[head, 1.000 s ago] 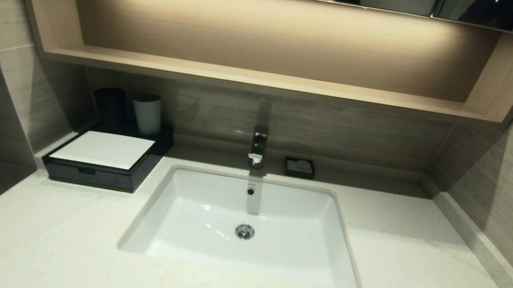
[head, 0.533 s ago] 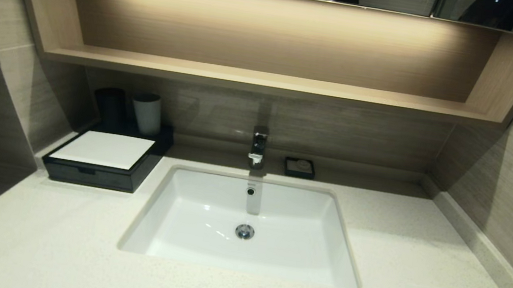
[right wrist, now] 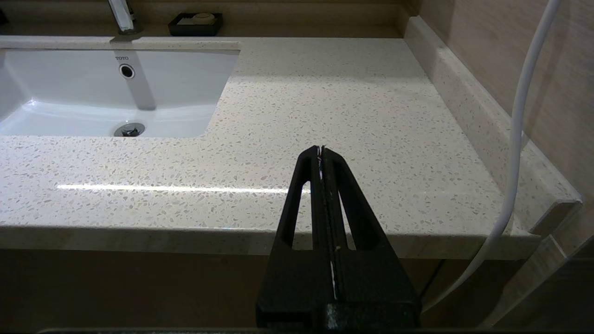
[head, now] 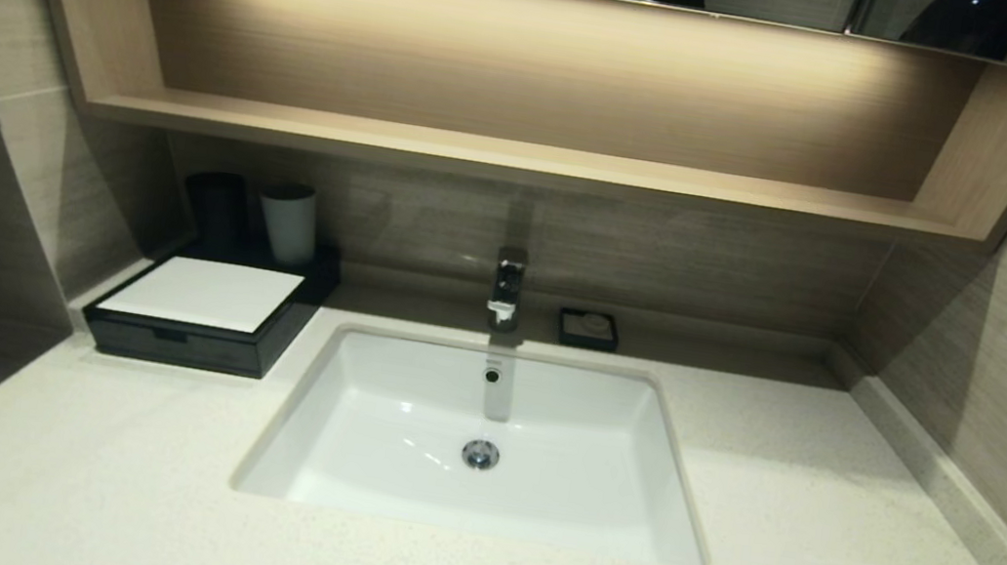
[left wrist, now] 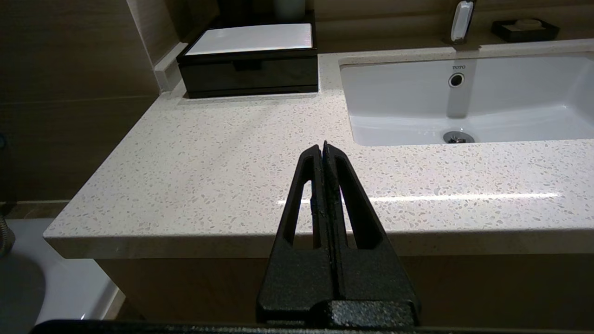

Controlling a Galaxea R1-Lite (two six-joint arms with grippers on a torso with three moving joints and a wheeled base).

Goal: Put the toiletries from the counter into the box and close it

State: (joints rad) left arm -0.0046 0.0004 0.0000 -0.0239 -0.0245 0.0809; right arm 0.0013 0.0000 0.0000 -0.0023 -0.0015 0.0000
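Black box (left wrist: 248, 69) sits closed at the counter's (left wrist: 209, 176) far left, nearer the pinched-shut, empty left hand (left wrist: 323, 146); right hand (right wrist: 321, 149) likewise shut.

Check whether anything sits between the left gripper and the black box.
Nothing visible does. The left gripper, shut, hangs off the counter's front edge; only bare stone lies between it and the box, whose drawer is closed. A bar of soap shows in a dish behind the sink.
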